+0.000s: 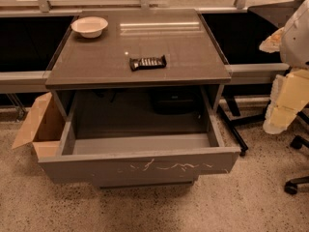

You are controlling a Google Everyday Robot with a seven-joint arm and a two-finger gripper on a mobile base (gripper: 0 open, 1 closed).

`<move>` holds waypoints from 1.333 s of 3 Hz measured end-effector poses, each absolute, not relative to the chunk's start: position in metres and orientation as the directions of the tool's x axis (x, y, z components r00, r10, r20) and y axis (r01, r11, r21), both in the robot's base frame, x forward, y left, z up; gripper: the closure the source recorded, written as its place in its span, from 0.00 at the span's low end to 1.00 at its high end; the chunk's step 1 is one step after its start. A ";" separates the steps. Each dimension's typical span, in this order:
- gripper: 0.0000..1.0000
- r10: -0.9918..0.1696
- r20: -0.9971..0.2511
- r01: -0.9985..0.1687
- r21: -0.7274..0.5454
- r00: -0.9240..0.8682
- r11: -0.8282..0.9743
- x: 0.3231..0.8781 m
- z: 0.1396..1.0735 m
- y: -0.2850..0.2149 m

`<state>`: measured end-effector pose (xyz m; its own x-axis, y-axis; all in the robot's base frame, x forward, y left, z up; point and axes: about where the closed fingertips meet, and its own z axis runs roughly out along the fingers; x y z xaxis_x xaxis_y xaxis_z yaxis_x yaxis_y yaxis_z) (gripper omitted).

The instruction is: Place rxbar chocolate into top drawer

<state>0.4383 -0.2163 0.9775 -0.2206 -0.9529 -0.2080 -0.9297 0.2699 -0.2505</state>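
The rxbar chocolate (147, 62), a flat black-wrapped bar with pale lettering, lies on the grey cabinet top (106, 57) near its front edge, slightly right of centre. Below it the top drawer (140, 167) is pulled wide open. Its scratched grey front panel faces me and its inside looks empty but for a black object at the back right. My gripper (282, 112), pale yellow and white, hangs at the right edge of the view. It is beside the cabinet's right side, higher than the cabinet top, well apart from the bar and holding nothing that I can see.
A white bowl (90, 26) stands at the back left of the cabinet top. A brown cardboard box (36, 124) sits on the floor left of the drawer. Black chair legs with casters (295, 182) and a dark frame (234, 124) are on the right.
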 end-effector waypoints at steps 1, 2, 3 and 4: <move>0.00 -0.952 -0.213 -0.927 -0.259 -0.220 0.272 0.439 0.979 -0.216; 0.00 -0.934 -0.319 -0.920 -0.294 -0.160 0.259 0.489 0.975 -0.215; 0.00 -0.897 -0.434 -0.919 -0.314 -0.085 0.239 0.536 0.976 -0.212; 0.00 -0.819 -0.574 -0.926 -0.304 -0.012 0.226 0.582 0.971 -0.197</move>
<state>0.5823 -0.1974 0.9714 -0.0116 -0.8188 -0.5740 -0.9255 0.2261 -0.3038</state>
